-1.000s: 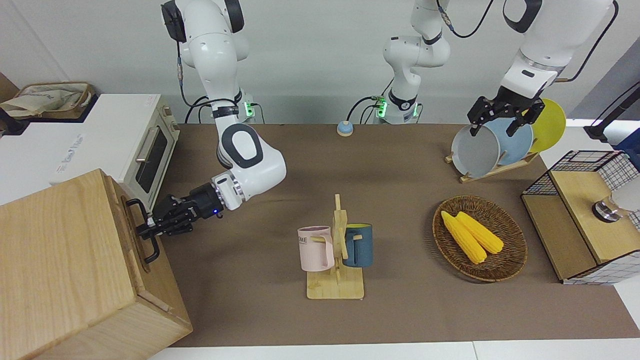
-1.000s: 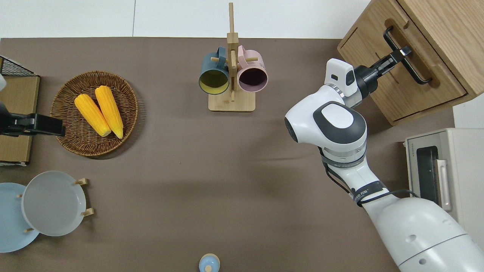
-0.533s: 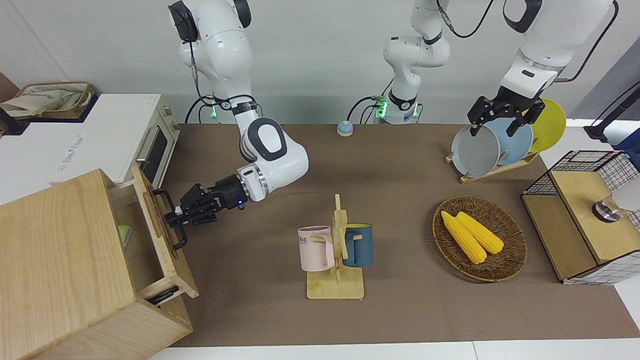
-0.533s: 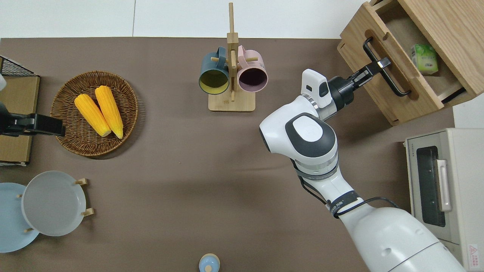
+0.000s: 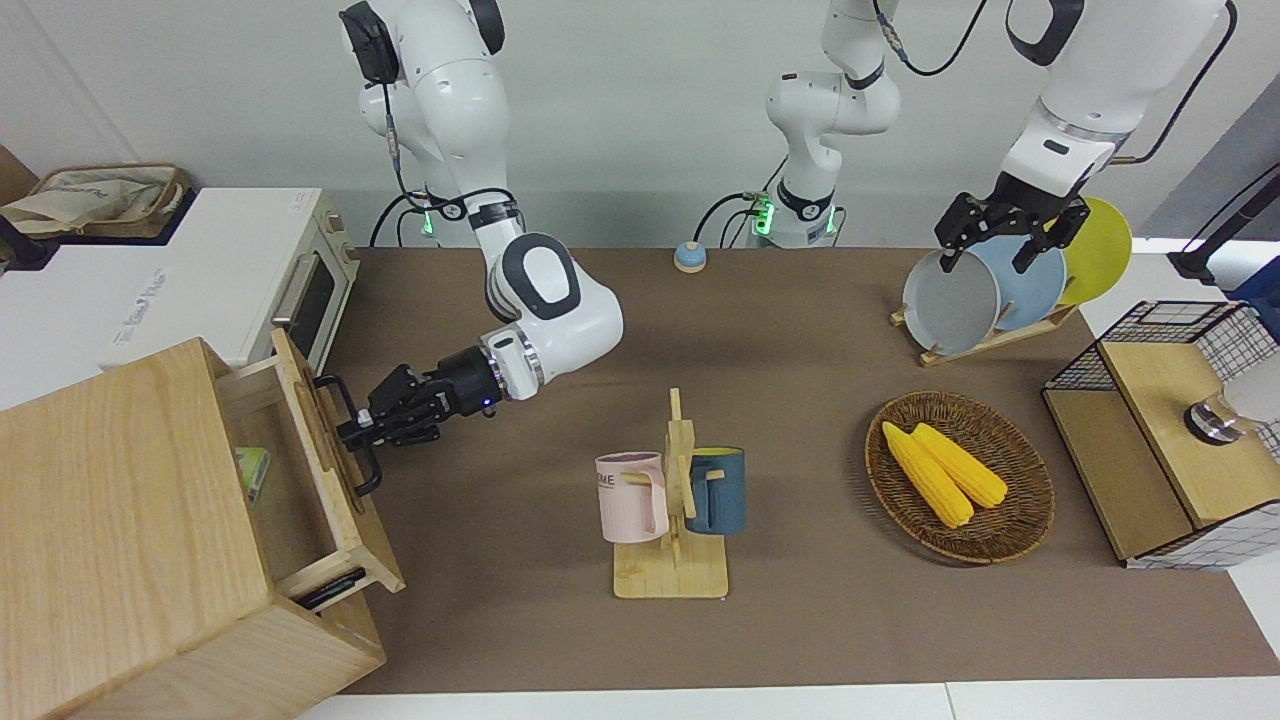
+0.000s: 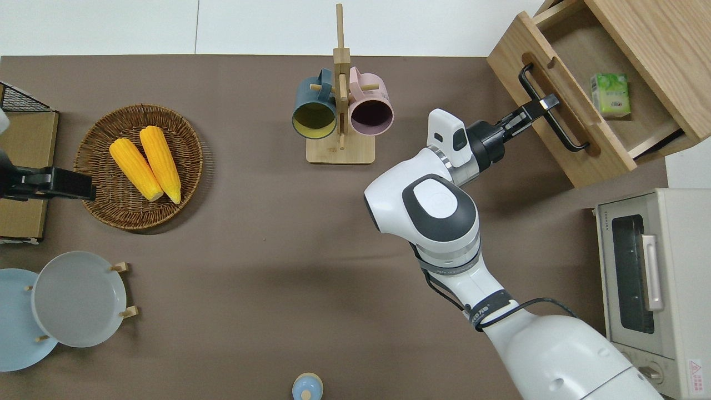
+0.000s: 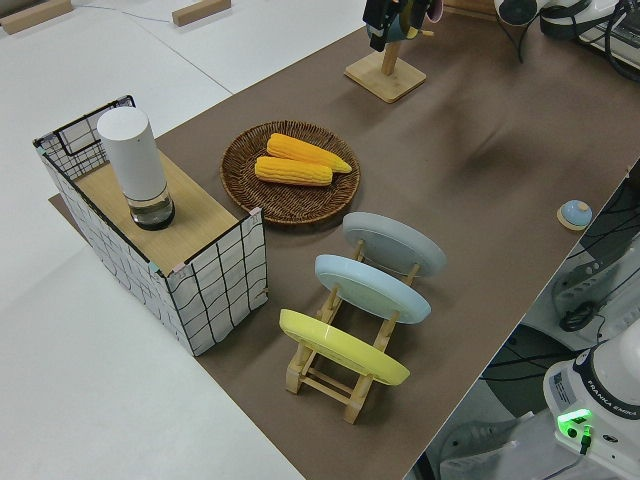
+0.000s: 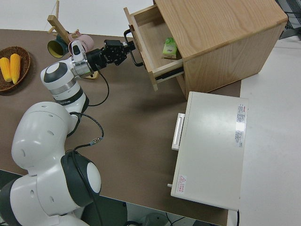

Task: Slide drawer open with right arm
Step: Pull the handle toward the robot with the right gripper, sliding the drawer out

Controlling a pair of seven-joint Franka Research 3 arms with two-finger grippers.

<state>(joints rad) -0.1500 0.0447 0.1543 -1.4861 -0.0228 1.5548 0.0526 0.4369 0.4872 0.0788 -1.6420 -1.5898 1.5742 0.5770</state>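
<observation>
The light-wood drawer [image 5: 335, 470] [image 6: 590, 140] [image 8: 141, 44] stands pulled partly out of the pale wooden cabinet [image 5: 120, 520] [image 6: 655, 39] [image 8: 216, 37] at the right arm's end of the table. My right gripper [image 5: 352, 432] [image 6: 541, 105] [image 8: 128, 48] is shut on the drawer's black bar handle [image 5: 342, 400] [image 6: 566, 139] [image 8: 136, 61], near the bar's middle. Inside the drawer lies a small green carton [image 5: 250, 472] [image 6: 610, 95] [image 8: 168, 48]. The left arm's gripper [image 5: 1000, 245] is parked.
A white oven [image 5: 250, 270] [image 6: 650, 278] [image 8: 211, 146] sits beside the cabinet, nearer to the robots. A wooden mug rack [image 5: 672, 500] [image 6: 340, 105] with two mugs stands mid-table. A wicker basket [image 5: 1020, 520] of corn, a plate rack [image 5: 990, 290] and a wire box [image 5: 1170, 430] are at the left arm's end.
The drawer went from closed to partly open. My right gripper kept hold of the handle and drew it toward the middle of the table. The left arm stayed still.
</observation>
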